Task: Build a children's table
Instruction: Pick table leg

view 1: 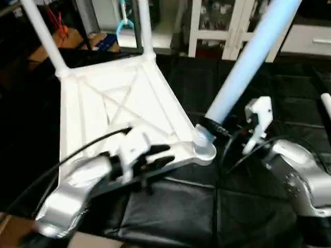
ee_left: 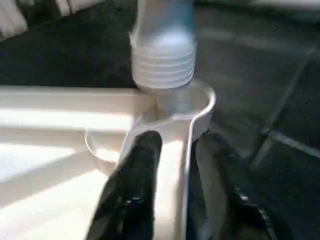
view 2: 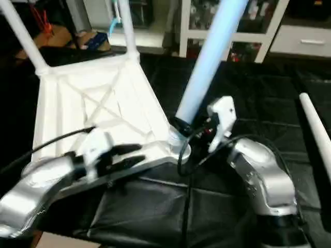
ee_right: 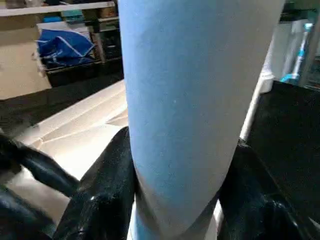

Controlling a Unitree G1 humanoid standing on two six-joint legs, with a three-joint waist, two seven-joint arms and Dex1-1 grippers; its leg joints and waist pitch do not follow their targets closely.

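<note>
A white plastic tabletop lay upside down on a black padded floor, its X-shaped ribs facing up. Two white legs already stood in the far corner sockets. A third leg leaned at a slant, its ribbed lower end sitting in the near corner socket on the robot's right but looking not fully seated. A fourth leg lay loose on the floor well to the right.

The right gripper pinched the slanted leg just above the socket, one black finger on each side of the tube. The left gripper sat at the tabletop's near edge, next to that same socket, its fingers spread on either side of the thin rim and not clearly pressing it.

The parts looked like light, hollow, stiff plastic with smooth surfaces, so the tube would probably slip or twist in a loose pinch. The long leg would act as a lever, making a low hold near the socket the steadier choice. The tabletop seemed light enough to skid on the padding, so bracing its rim beside the socket would likely help while the leg was straightened and pushed home.
</note>
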